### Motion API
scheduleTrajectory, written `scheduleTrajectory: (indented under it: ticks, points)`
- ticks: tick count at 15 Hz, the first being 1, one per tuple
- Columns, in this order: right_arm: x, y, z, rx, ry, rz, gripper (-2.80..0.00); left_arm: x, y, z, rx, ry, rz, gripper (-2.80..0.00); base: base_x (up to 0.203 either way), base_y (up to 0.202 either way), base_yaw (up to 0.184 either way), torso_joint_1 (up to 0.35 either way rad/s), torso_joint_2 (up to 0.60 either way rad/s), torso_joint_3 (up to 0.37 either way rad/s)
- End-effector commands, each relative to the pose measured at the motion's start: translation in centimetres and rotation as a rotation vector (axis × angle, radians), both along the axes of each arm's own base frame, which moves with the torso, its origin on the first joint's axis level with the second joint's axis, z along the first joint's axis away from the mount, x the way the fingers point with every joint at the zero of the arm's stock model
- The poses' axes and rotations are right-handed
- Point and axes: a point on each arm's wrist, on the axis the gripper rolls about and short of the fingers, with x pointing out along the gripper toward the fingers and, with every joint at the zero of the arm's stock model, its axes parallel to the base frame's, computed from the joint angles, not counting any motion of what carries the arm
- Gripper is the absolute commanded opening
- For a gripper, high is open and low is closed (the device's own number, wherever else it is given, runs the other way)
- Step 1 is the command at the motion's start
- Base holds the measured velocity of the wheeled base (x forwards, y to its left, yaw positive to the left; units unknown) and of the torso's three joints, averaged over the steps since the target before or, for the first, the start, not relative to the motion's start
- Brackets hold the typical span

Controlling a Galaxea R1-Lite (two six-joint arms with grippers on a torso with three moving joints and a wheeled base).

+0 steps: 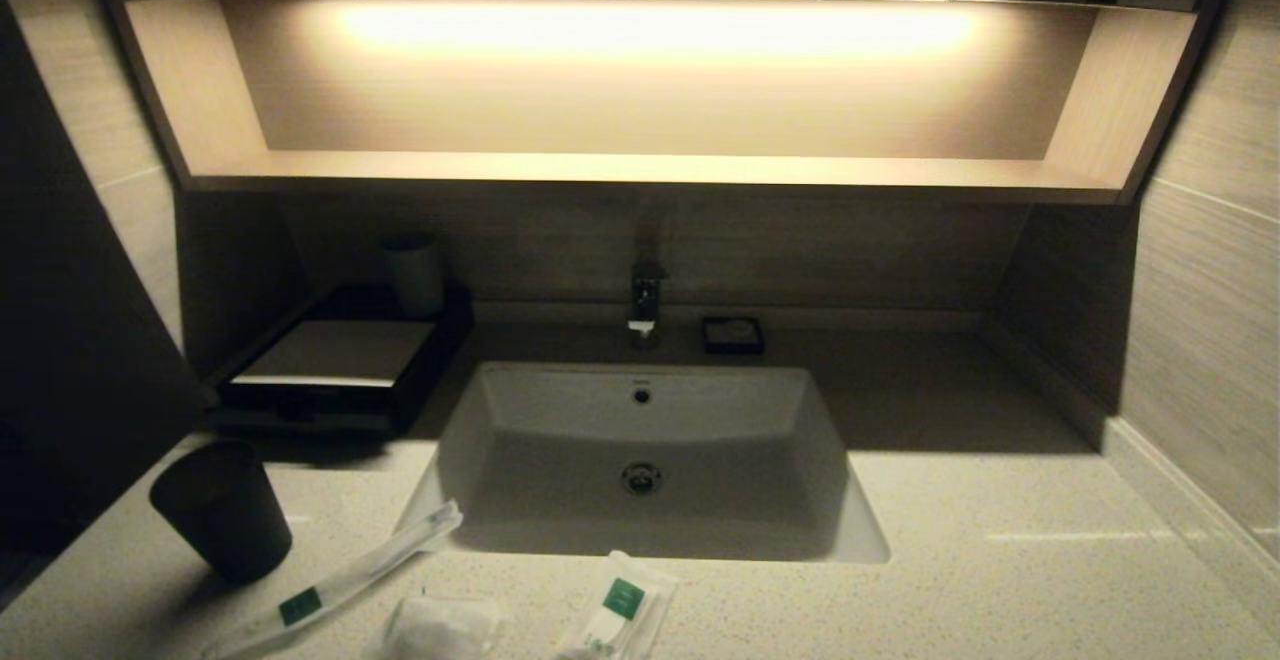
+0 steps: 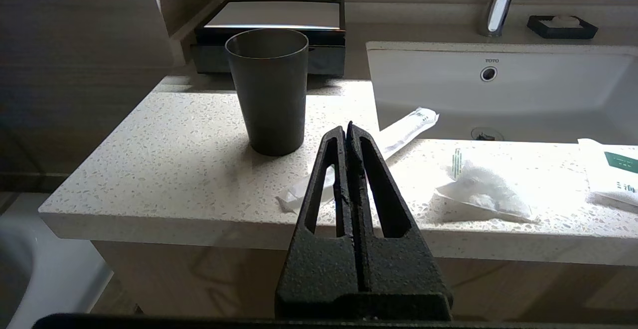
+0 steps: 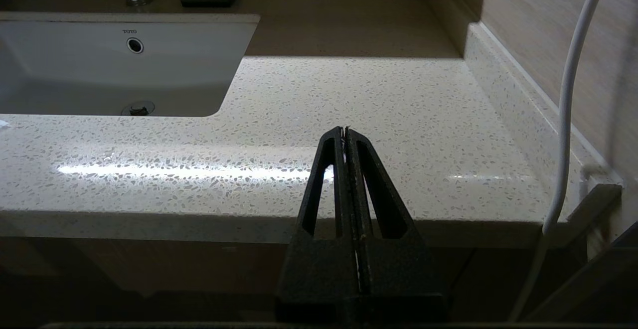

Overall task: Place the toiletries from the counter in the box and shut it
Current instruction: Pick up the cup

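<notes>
white packets on speckled counter

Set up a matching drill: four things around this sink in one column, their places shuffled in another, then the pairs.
1. dark cup
2. soap dish
3. box
4. long packet

A. back left corner of the counter
B. right of the tap
C. lying from the front edge to the basin's corner
D. upright, front left

Pairs: 1-D, 2-B, 3-A, 4-C
</notes>
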Motion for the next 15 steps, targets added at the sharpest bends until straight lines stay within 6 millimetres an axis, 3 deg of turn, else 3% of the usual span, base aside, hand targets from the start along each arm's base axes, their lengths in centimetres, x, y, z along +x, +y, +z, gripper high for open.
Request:
scheduleTrajectory:
  ticks: [1, 15]
  points:
    - [0.01, 0.00, -0.04, 0.000, 0.001, 0.001, -2.80, 0.15, 0.00, -0.55, 0.001, 0.019, 0.001, -2.80, 0.000, 0.000, 0.000, 0.000, 0.00, 0.000]
    - [0.01, 0.00, -0.04, 0.000, 0.001, 0.000, -2.80, 0.15, 0.00, -0.55, -0.009, 0.019, 0.001, -2.80, 0.000, 0.000, 0.000, 0.000, 0.00, 0.000]
